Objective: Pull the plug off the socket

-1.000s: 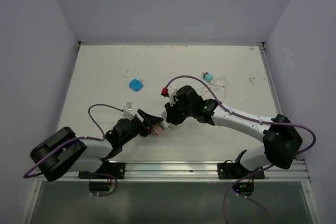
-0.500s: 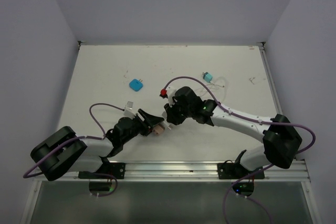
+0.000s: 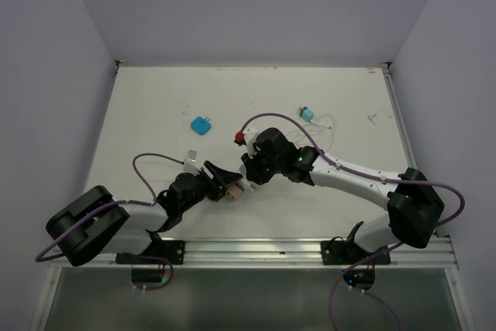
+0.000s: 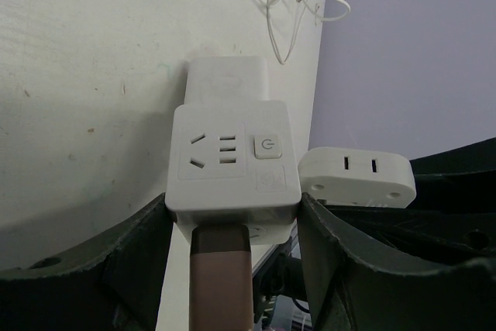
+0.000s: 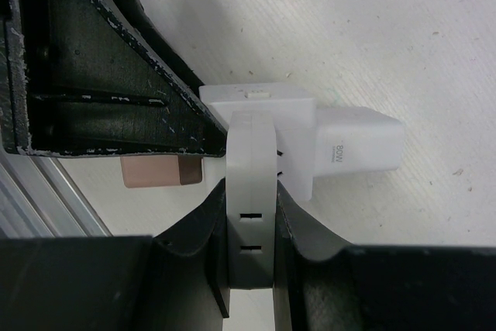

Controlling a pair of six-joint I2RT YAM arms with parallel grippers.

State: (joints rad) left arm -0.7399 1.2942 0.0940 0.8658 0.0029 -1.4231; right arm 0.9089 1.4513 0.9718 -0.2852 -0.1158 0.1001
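Left hand (image 4: 233, 213) grips socket (image 4: 232, 162), right hand (image 5: 249, 226) grips plug (image 5: 249, 156) at its 3 o'clock; skewed pulling may slip either.

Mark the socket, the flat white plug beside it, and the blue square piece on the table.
socket (image 4: 232, 156): left wrist view, on its slotted front face.
flat white plug (image 4: 356, 177): left wrist view, on its two-slot face.
blue square piece (image 3: 201, 125): top external view, centre of its top.

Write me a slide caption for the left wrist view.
Left gripper grips the white cube-shaped multi-outlet socket, with a flat white two-slot plug beside it.
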